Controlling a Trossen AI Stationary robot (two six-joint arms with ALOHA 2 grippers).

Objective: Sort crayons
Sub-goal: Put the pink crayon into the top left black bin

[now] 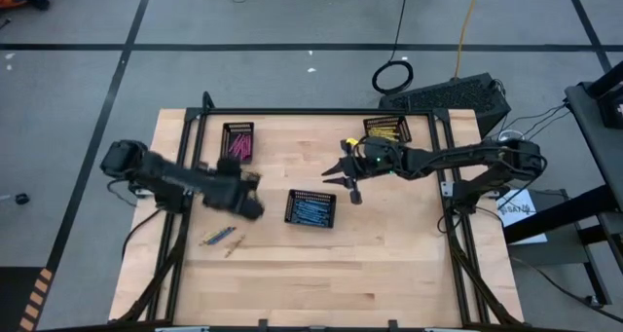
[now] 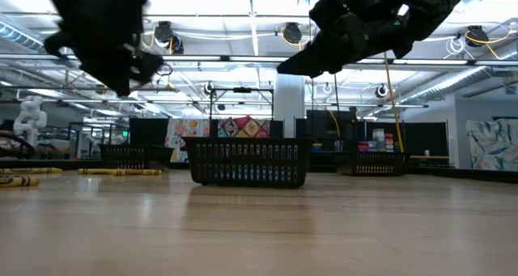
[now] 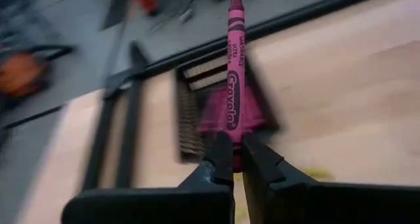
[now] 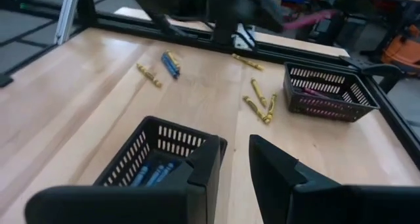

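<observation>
Left pincer (image 3: 236, 159) is clamped on a magenta wax crayon (image 3: 234, 66), long axis pointing straight ahead at the black mesh tray of pinks (image 3: 223, 109) beneath, while right pincer (image 4: 235, 159) hangs part-open, empty.

Three trays on table (image 1: 321, 274): rear-left tray (image 1: 238, 143), centre tray (image 1: 311, 208), rear-right tray (image 1: 386, 129), each holding crayons. Loose crayons (image 1: 220, 237) on table front-left of centre tray. Left gripper (image 1: 251, 198) between rear-left and centre trays.
</observation>
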